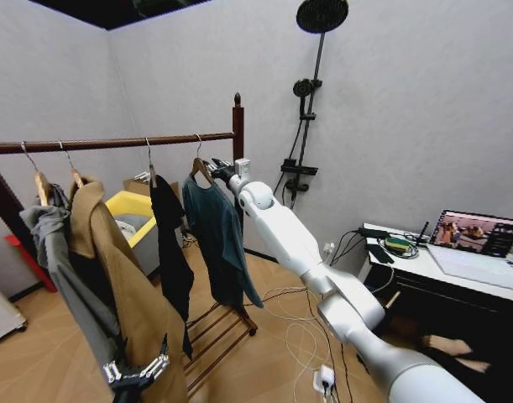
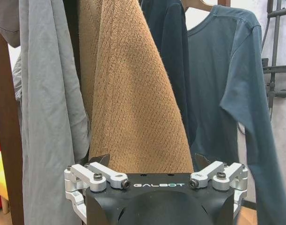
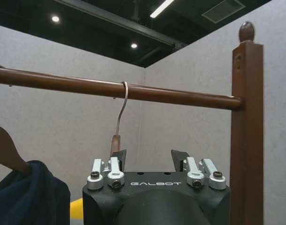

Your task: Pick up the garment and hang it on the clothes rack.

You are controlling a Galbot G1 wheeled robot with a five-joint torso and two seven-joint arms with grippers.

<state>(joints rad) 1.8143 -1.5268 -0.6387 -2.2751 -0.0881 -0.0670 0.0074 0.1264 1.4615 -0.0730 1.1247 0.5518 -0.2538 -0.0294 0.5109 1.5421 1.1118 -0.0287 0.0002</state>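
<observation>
Left gripper (image 1: 137,369) low by the tan coat (image 1: 126,285), fingers spread, empty. Right gripper (image 3: 148,157) up at the hanger neck (image 3: 115,143), released, clear of it. Garment (image 1: 219,239) hanging on the rack (image 1: 113,143), hook (image 3: 123,101) over the bar, near the end post.

Even, soft room light, with no hard shadows on the walls. Ceiling lamps (image 3: 52,18) glow at the upper left of the right wrist view. The head view bows at its edges.
</observation>
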